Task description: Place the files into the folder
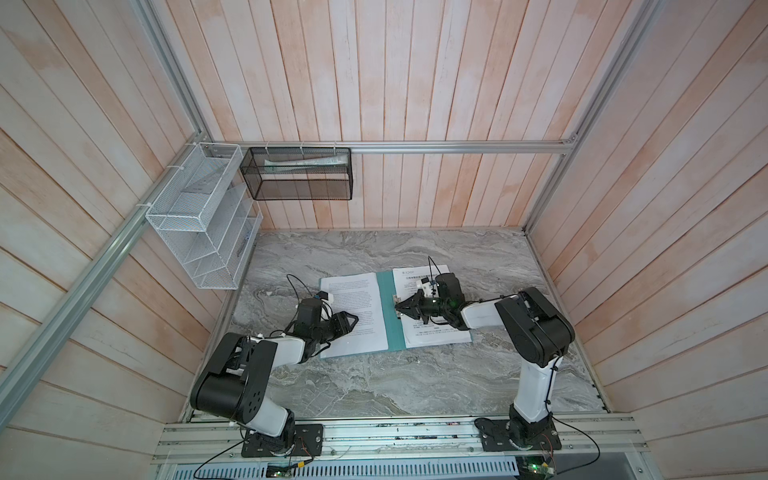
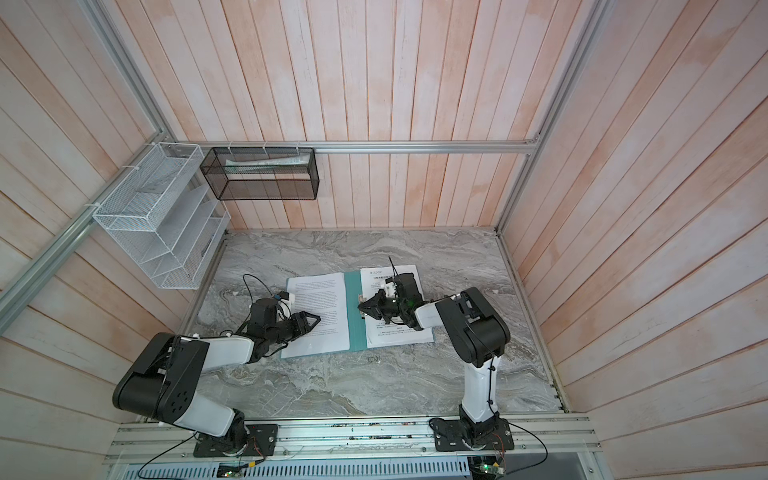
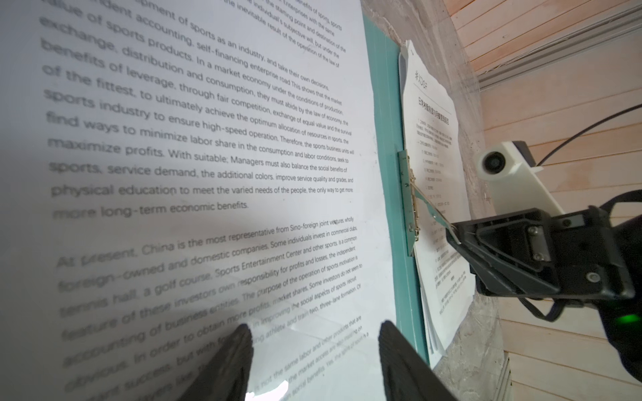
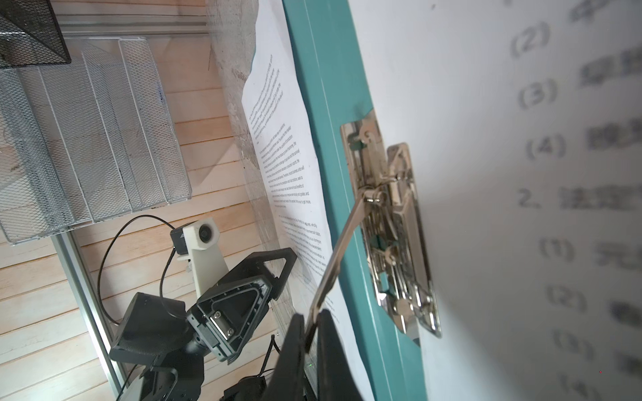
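The green folder (image 1: 392, 336) lies open in the middle of the surface (image 1: 374, 382). 1 left sheet (image 1: 357, 299) lies on its left half, and the right sheets (image 1: 436, 334) lie on its right half. The right gripper (image 4: 311, 323) pinches the silver clip lever (image 4: 342, 243). The left gripper (image 3: 314, 333) is spread over the left sheet.

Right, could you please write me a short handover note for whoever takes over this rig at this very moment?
Left gripper: open, over the English-text sheet on the left half of the folder.
Right gripper: shut on the raised lever of the metal clip.
The folder lies open on the table; the logo-topped stack sits on its right half, by the clip.
Done: folder opened, sheets laid on it.
Left, probably: move the left sheet onto that stack, lower the lever, close the folder.
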